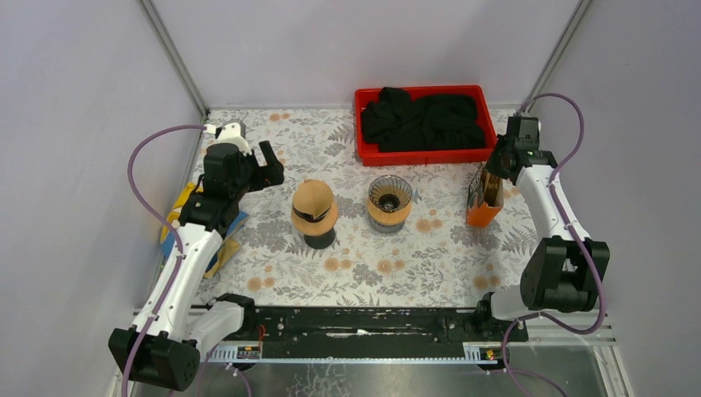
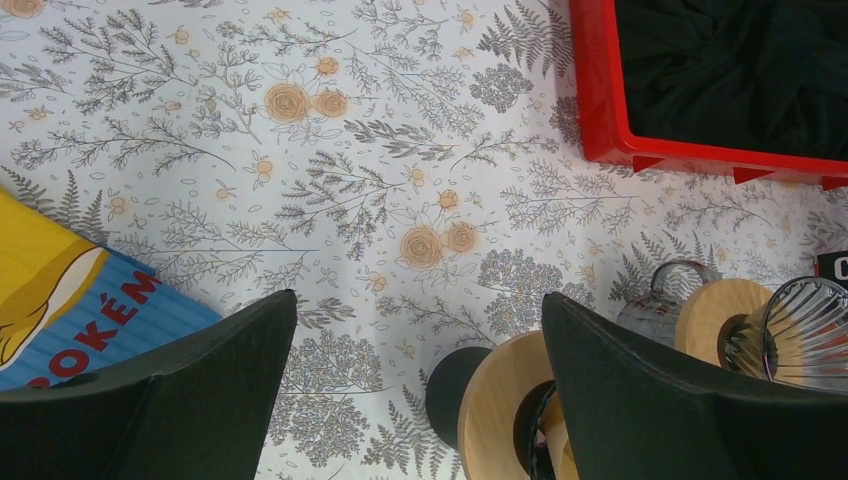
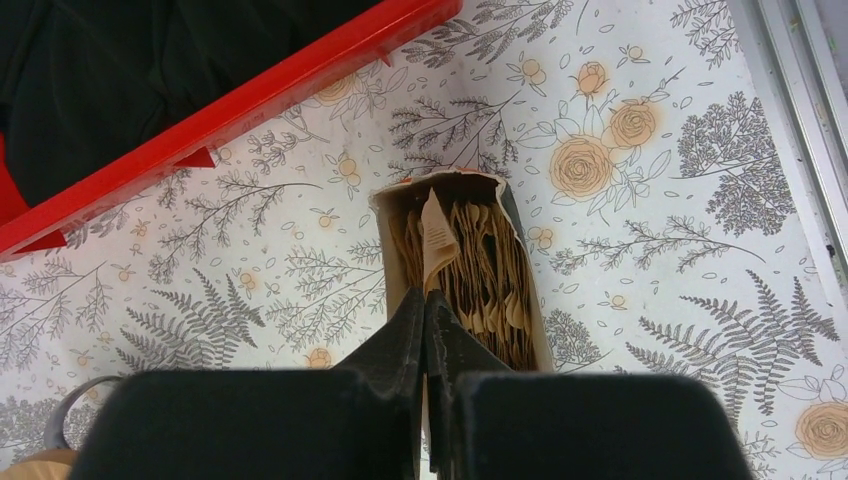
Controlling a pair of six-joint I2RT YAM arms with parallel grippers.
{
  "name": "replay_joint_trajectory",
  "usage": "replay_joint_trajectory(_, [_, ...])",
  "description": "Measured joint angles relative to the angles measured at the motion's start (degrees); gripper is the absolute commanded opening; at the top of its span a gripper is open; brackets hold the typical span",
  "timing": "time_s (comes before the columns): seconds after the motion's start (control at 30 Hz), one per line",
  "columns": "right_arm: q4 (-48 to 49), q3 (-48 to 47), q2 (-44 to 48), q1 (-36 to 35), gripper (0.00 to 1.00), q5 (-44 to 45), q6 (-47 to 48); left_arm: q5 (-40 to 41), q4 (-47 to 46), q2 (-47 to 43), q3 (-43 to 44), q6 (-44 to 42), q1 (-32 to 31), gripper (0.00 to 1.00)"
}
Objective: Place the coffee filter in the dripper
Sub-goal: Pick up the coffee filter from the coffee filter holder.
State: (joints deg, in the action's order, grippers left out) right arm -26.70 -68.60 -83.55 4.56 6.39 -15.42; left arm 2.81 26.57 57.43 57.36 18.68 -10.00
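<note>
**A:** Coffee filter of thin brown paper [image 3: 437, 232]: where is it sitting, and is anything gripping it?

**B:** I am coming to it, working outward from the near edge. The flower-printed tablecloth [image 1: 372, 265] is stretching away from the arm bases. Further in, on the left, a blue-and-yellow printed packet [image 1: 178, 222] is lying flat. The left gripper [image 1: 269, 169] is hovering just beyond it with its jaws spread wide.

**A:** What is standing in the middle?

**B:** A wooden-collared dripper on a dark round base [image 1: 314, 213], with a tan paper filter in it, is standing near the ribbed clear glass dripper with a wooden collar [image 1: 389, 200]. They are not touching.

**A:** And to the right?

**B:** An orange cardboard carton [image 1: 479, 213] is standing upright with its top open, packed with filters. The right gripper [image 3: 428, 298] is reaching down into it. Its fingers are pressing together, pinching the upper edge of the coffee filter. That filter is sticking up from the stack inside the carton, well apart from the drippers.

**A:** Farthest back?

**B:** A red plastic tray [image 1: 361, 124] is sitting by the rear wall, holding a crumpled black cloth [image 1: 422, 120].
</note>
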Motion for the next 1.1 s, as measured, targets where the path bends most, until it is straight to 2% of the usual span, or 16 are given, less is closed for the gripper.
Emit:
replay_joint_trajectory(0.47, [-3.8,-3.6,8.5,0.0,0.0,-0.9,0.0,-4.9,0.2,-0.3,0.5,-0.5,-1.4,1.0])
replay_joint_trajectory(0.77, [-3.9,-5.5,13.9,-0.4,0.0,-9.7,-0.9,-5.0,1.0,3.1,9.0,-0.9,-12.1,1.0])
replay_joint_trajectory(1.1, [0.6,-5.6,18.2,-3.1,0.0,-25.2,-3.1,-5.1,2.3,5.6,13.2,1.2,-23.5,1.0])
